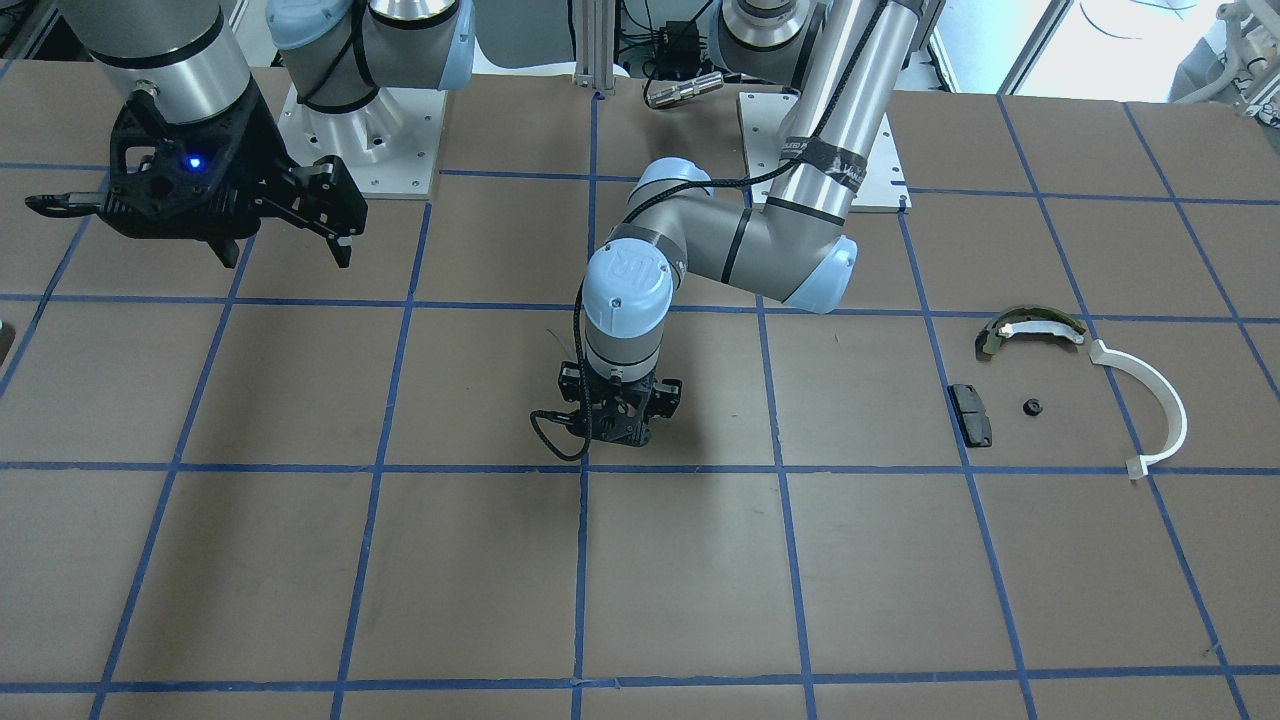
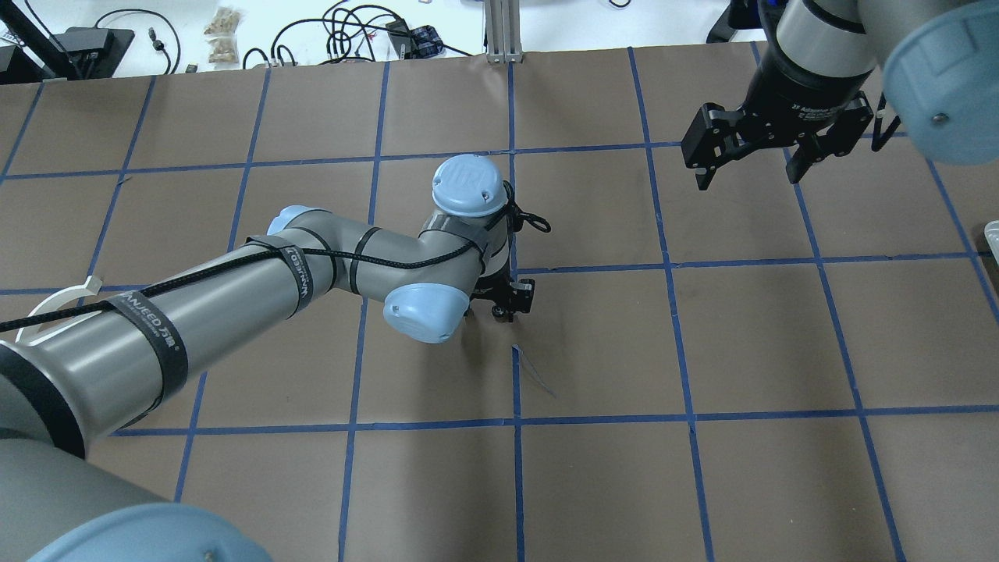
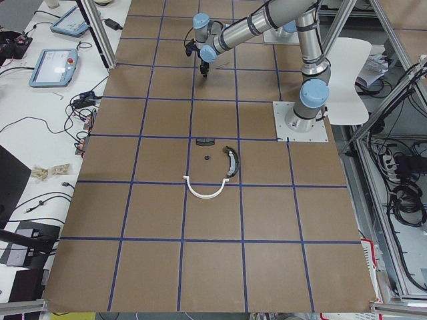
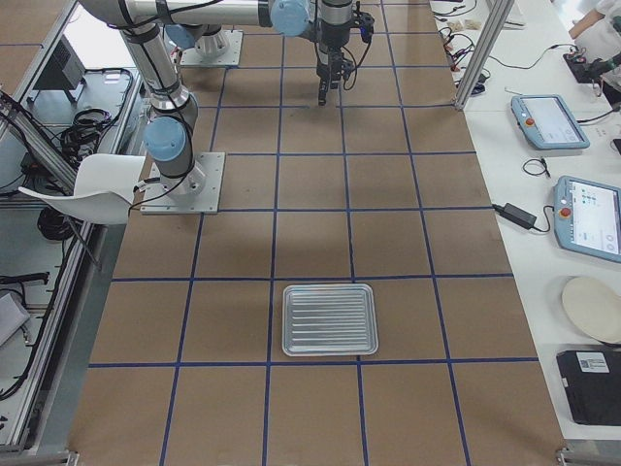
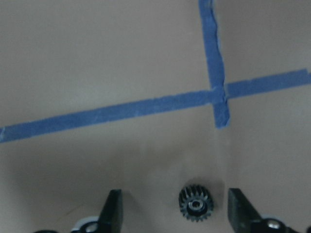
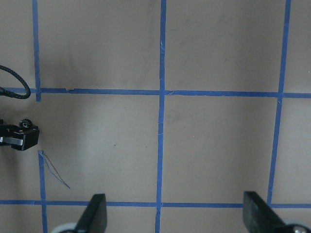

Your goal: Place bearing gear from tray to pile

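A small black bearing gear (image 5: 196,205) lies flat on the brown table between the fingers of my left gripper (image 5: 177,211), nearer the right one. That gripper is open and low over the table's middle (image 1: 618,428) (image 2: 511,300). The pile lies apart from it: a white arc (image 1: 1152,400), an olive curved piece (image 1: 1030,328), a black pad (image 1: 970,414) and a small black part (image 1: 1032,406). The metal tray (image 4: 329,318) looks empty. My right gripper (image 1: 285,252) (image 2: 748,176) is open, empty and raised.
Blue tape lines (image 1: 580,470) grid the brown table. The left arm's cable loop (image 1: 548,440) hangs beside its gripper. The arms' base plates (image 1: 360,140) stand at the robot's edge. Tablets and cables (image 4: 582,214) lie off the table on the operators' side.
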